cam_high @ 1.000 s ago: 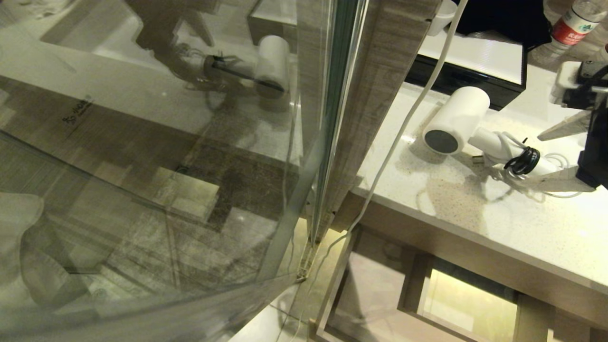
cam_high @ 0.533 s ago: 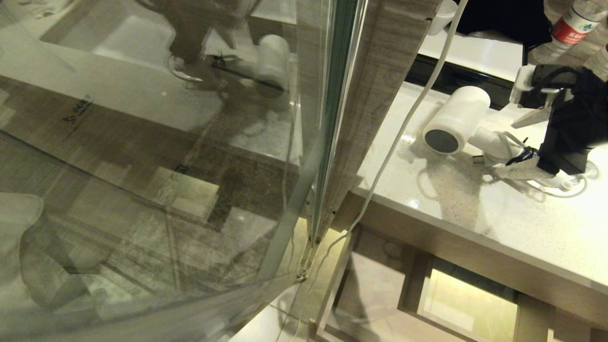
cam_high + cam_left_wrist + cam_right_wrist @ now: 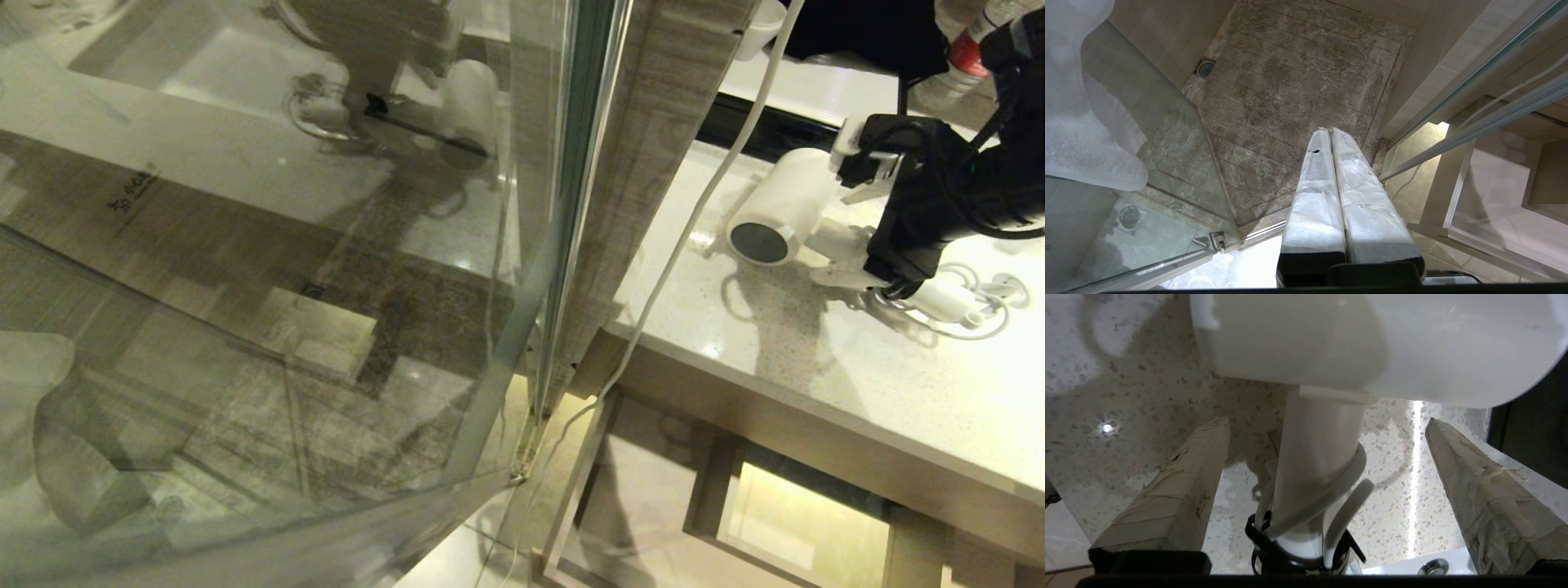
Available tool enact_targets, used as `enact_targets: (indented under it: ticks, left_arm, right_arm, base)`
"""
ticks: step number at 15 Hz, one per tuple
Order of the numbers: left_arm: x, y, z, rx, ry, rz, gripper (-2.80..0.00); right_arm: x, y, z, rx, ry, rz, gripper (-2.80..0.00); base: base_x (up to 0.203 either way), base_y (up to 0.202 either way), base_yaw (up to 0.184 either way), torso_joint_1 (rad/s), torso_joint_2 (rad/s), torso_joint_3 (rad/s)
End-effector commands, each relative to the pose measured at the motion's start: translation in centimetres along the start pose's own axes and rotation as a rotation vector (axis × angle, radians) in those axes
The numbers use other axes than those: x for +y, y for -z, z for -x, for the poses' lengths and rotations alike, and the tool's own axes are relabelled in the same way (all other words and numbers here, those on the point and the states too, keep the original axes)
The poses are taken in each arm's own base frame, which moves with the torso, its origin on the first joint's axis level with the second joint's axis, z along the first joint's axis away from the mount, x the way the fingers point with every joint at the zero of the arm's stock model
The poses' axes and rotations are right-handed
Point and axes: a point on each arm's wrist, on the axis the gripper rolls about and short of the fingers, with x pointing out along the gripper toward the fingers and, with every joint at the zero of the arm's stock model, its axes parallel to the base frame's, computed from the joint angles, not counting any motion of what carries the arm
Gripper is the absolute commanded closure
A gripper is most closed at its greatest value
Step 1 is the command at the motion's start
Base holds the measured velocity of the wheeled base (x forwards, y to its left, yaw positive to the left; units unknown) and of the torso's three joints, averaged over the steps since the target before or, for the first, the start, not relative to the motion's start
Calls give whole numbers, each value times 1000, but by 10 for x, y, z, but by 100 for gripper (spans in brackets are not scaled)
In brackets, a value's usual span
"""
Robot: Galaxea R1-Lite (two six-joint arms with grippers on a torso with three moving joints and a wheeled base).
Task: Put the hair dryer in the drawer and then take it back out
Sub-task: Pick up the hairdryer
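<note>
The white hair dryer (image 3: 782, 206) lies on the speckled counter (image 3: 857, 384), its dark grey round end facing the front edge. My right gripper (image 3: 849, 237) is lowered over its handle, open, one finger on each side and neither touching. The right wrist view shows the handle (image 3: 1318, 457) running between the taped fingers (image 3: 1175, 490) of the right gripper (image 3: 1327, 421), the barrel beyond them and the black strap (image 3: 1263, 539) near the palm. The drawer (image 3: 645, 498) stands pulled out below the counter. My left gripper (image 3: 1331, 131) is shut and parked over the shower floor.
A glass shower door (image 3: 245, 286) and a wood panel (image 3: 645, 163) fill the left. A white cable (image 3: 678, 245) hangs past the counter's corner. A black tray (image 3: 784, 122), a cup (image 3: 763, 24) and a water bottle (image 3: 963, 49) stand behind the dryer.
My right gripper has come in from the right edge along the handle toward the barrel. It has sunk to straddle the handle, and its fingers have spread a little wider.
</note>
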Motion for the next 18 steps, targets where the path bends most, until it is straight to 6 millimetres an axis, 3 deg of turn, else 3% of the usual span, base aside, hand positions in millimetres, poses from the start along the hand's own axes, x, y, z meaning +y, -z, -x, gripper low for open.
enact_targets:
  ticks: [1, 5, 6, 11, 18]
  left_arm:
    - [0, 0, 0, 1, -1, 0, 0]
    - [0, 0, 0, 0, 1, 0, 0]
    - [0, 0, 0, 0, -1, 0, 0]
    - [0, 0, 0, 1, -1, 0, 0]
    - [0, 0, 0, 1, 1, 0, 0]
  right_arm:
    - [1, 2, -10, 13, -21, 3, -280]
    - [-1, 2, -20, -3, 8, 7, -280]
    - [-1, 1, -20, -6, 7, 8, 0]
    - [-1, 2, -19, -2, 9, 2, 0]
    - [1, 4, 18, -27, 62, -64, 0]
  base:
    - [0, 0, 0, 0, 0, 0]
    - [0, 0, 0, 0, 0, 0]
    - [0, 0, 0, 0, 0, 0]
    - [0, 0, 0, 0, 0, 0]
    - [0, 0, 0, 0, 0, 0]
